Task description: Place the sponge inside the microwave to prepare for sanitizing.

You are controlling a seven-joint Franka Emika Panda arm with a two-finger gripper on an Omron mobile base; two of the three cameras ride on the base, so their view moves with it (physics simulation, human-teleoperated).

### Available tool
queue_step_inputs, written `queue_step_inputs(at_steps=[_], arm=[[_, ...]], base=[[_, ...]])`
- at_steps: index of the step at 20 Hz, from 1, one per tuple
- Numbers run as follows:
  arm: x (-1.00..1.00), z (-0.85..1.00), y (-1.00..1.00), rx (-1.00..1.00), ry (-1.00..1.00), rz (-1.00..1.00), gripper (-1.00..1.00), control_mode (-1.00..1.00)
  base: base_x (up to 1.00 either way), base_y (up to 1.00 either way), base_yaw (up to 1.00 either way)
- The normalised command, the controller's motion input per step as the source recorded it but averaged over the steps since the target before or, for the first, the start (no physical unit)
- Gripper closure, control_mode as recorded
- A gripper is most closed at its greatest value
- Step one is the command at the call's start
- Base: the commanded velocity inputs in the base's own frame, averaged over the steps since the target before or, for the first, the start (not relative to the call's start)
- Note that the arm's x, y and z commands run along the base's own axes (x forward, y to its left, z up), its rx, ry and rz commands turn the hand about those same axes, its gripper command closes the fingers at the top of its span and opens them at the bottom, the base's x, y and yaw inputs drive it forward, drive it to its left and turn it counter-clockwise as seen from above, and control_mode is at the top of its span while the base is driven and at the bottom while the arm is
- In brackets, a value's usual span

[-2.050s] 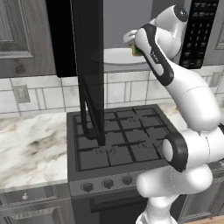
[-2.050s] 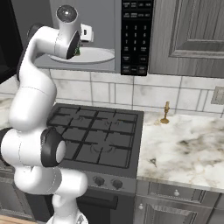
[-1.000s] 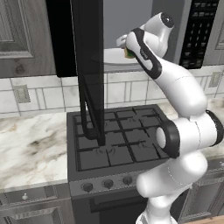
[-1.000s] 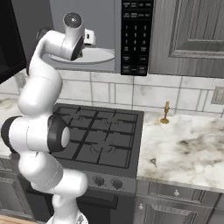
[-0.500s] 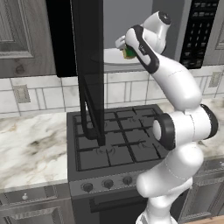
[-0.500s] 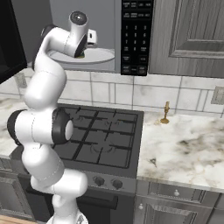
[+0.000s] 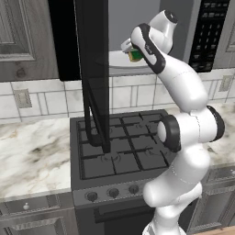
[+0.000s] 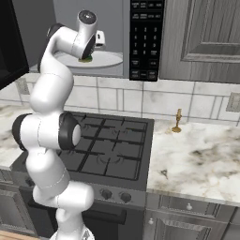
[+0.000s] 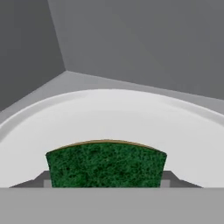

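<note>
Arm has swung further left and deeper over the last two seconds: the hand that was already in the microwave (image 7: pixel 137 27) still sits inside the cavity, over the white turntable plate (image 9: pixel 109 118). Gripper (image 7: pixel 133 53) is clamped on the sponge (image 9: pixel 106 164), jaws part-closed on its two ends, no change in how wide they stand. In the hand view the green scouring face fills the space between the fingertips, thin yellow edge along its top, plate spread out beyond it and the grey back walls meeting at a corner up left. From the left base view a bit of green and yellow peeks out under the wrist, right above the plate rim. From the right base view the sponge (image 8: pixel 86 59) looks to be at or just above the plate; can't tell if it's touching. Microwave door (image 7: pixel 94 69) hangs wide open on the left, well clear of the arm. Keypad (image 8: pixel 143 37) off to the right, untouched. Brass stand (image 8: pixel 176 121) on the marble counter, stove (image 8: pixel 108 150) below, neither involved. Meaning: carry is basically done, sponge is inside the cavity but not released. What's left looks like a small lower, open the jaws, back out without dragging it off the plate.
</note>
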Motion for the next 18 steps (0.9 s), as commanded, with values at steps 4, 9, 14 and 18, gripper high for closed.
queue_step_inputs(at_steps=[4,9,14,18], arm=[[0.07,-0.14,0.00,-0.03,0.00,0.04,1.00,-1.00],[0.15,-0.14,0.00,-0.02,0.00,0.02,1.00,-1.00],[0.18,-0.15,0.00,-0.03,0.00,0.01,1.00,-1.00],[0.15,-0.13,0.00,-0.02,0.00,0.01,1.00,-1.00]], base=[[0.00,0.00,0.00],[0.00,0.00,0.00],[0.00,0.00,0.00],[0.00,0.00,0.00]])
